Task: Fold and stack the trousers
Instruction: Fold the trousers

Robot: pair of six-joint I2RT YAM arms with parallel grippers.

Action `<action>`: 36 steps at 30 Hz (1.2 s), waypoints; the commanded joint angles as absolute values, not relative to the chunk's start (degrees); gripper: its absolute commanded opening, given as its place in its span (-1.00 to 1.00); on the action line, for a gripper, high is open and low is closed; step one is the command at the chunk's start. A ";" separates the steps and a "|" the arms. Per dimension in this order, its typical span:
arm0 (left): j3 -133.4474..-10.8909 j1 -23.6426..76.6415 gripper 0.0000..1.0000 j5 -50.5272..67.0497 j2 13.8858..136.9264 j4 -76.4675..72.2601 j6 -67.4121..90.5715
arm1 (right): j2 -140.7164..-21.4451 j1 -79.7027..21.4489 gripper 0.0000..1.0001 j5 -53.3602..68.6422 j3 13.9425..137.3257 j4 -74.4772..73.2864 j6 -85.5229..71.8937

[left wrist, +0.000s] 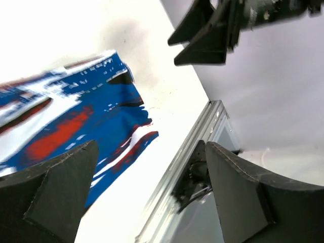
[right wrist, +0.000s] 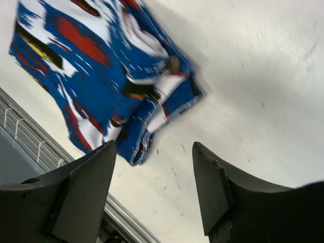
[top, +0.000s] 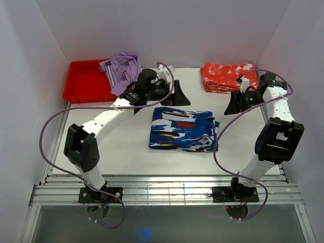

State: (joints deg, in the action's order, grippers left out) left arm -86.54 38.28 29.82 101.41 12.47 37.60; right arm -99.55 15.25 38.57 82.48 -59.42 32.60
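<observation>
White table (top: 121,147) inside a white-walled enclosure, shown from above and from both wrists. Trousers (top: 183,130) lie folded into a flat rectangle at mid-table, free of both grippers.

Left gripper (top: 175,96) hangs just beyond the trousers' far edge, so the fabric lies just to its base side. Its jaws stand wide apart with nothing between them. In the left wrist view its two dark fingers (left wrist: 55,197) frame bare table, the metal table edge and a corner of the print; no cloth touches either finger.

Right gripper (top: 236,104) sits just right of the trousers' far right corner, with the fabric to its left and slightly nearer the bases. Its jaws are likewise parted and empty. The right wrist view shows both fingers (right wrist: 81,192) over bare table, with the folded edge of the trousers beyond the tips and apart from them.

Behind the left gripper, a red tray (top: 83,83) holds a lilac garment (top: 123,68) draped over its right rim. Behind the right gripper, an orange-red garment (top: 228,77) lies folded at the far right of the table, well apart from the trousers.
</observation>
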 commanded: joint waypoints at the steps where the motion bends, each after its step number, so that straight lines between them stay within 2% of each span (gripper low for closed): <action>1: -83.41 31.15 0.96 42.75 94.23 17.47 21.72 | -97.20 9.24 0.37 44.11 91.13 -64.60 32.01; 4: -81.14 25.50 0.96 52.00 93.17 18.54 21.53 | -99.40 2.65 0.40 47.19 95.00 -63.72 28.93; 9: -72.79 22.59 0.96 53.62 89.65 11.18 23.11 | -102.82 -7.02 0.43 50.71 90.98 -57.85 22.07; 15: -62.42 22.85 0.96 53.62 92.02 -1.73 31.63 | -104.33 -7.30 0.46 42.98 81.14 -54.67 23.80; 18: -57.67 22.85 0.83 54.05 94.12 -8.08 36.03 | -102.66 -6.16 0.49 40.09 73.85 -54.76 27.50; 22: -54.67 23.20 0.68 50.81 97.81 -8.00 36.21 | -101.78 -5.01 0.49 37.10 67.07 -55.11 35.22; 29: -54.05 22.94 0.60 47.19 102.39 -5.63 35.86 | -100.91 -4.31 0.45 26.46 62.31 -48.26 39.64; 33: -58.61 23.99 0.64 50.62 97.14 -2.92 28.94 | -97.22 -4.22 0.43 23.73 66.52 -46.49 40.08; 36: -64.94 28.20 0.69 45.81 89.93 7.94 9.90 | -93.09 -3.61 0.34 26.18 71.79 -48.42 40.52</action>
State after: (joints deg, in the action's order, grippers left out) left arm -58.08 24.51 47.68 100.75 0.78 26.68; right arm -98.45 -4.78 30.09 66.11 -50.65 37.93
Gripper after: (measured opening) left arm 0.833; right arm 0.689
